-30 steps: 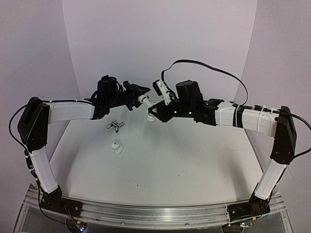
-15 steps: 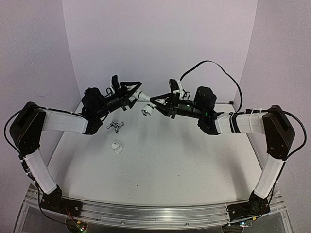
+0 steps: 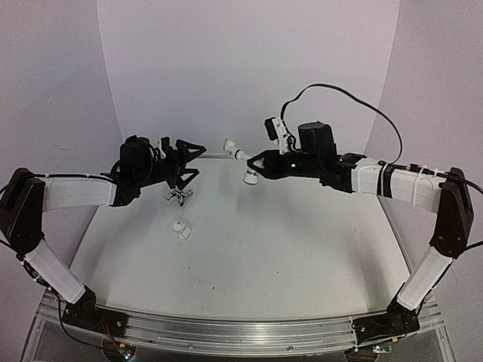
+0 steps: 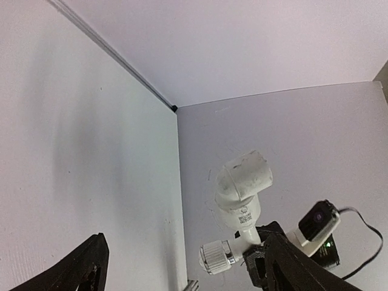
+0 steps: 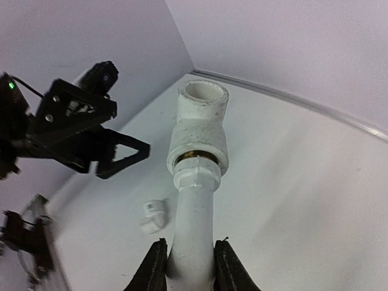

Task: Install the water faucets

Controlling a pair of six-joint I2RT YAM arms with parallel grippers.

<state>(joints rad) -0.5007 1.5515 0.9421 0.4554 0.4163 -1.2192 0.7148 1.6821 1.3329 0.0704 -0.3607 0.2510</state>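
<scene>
My right gripper (image 3: 258, 162) is shut on a white faucet assembly (image 3: 240, 156), held above the back of the table. In the right wrist view its white pipe (image 5: 195, 212) runs up between my fingers (image 5: 154, 267) to a collared elbow fitting (image 5: 200, 130) with an open mouth. My left gripper (image 3: 195, 161) stands open to the left of the faucet, apart from it. The left wrist view shows the faucet (image 4: 242, 185) ahead, with its ribbed knob (image 4: 215, 256). A silver metal pronged piece (image 3: 179, 196) and a small white fitting (image 3: 181, 229) lie on the table.
The white table (image 3: 302, 256) is enclosed by white walls at the back and sides, which meet in a corner (image 4: 174, 108). The right arm's black cable (image 3: 339, 94) loops above its wrist. An aluminium rail (image 3: 241, 332) runs along the near edge.
My left gripper has opened, let go of the faucet's elbow end and drawn back to the left. The right gripper keeps the faucet and has shifted slightly right.
</scene>
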